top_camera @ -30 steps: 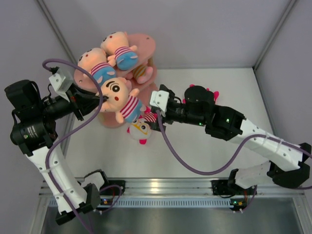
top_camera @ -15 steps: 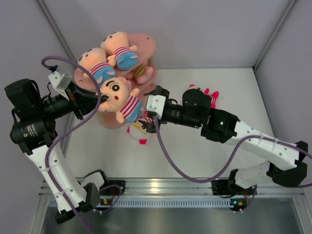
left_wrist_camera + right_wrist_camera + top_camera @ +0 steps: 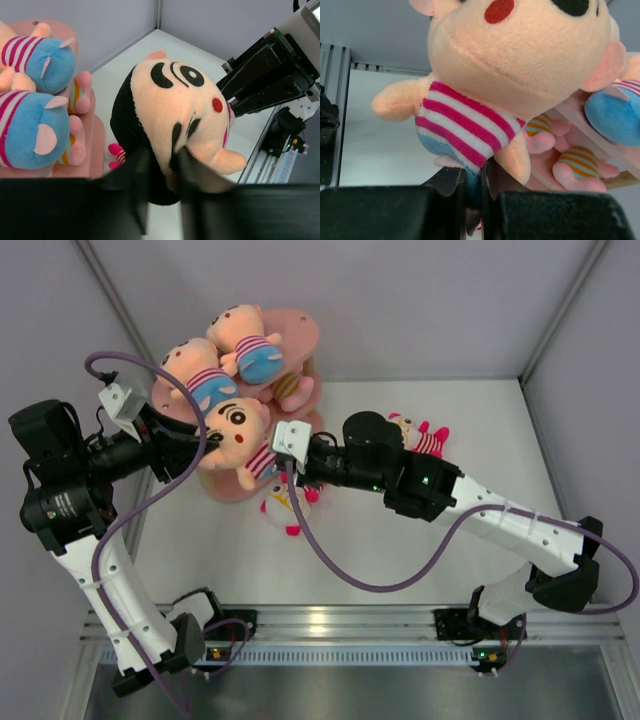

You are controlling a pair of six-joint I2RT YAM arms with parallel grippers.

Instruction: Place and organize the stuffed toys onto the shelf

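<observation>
left jaws: pinching head of peach striped-top plush doll (image 3: 185,110)
right jaws: pinching its blue pants
doll: held over near end of pink three-tier shelf (image 3: 300,332)
top board: two similar dolls (image 3: 200,375)

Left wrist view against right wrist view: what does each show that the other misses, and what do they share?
Only the left wrist view shows the left hand pinching the peach doll by its black-haired head, the right arm beyond it, and a pink foot down on the table. Only the right wrist view shows the doll's striped top and the right hand closed on its blue pants. Both show the doll's face, the pink shelf, and a blue-trousered doll lying on it.
</observation>
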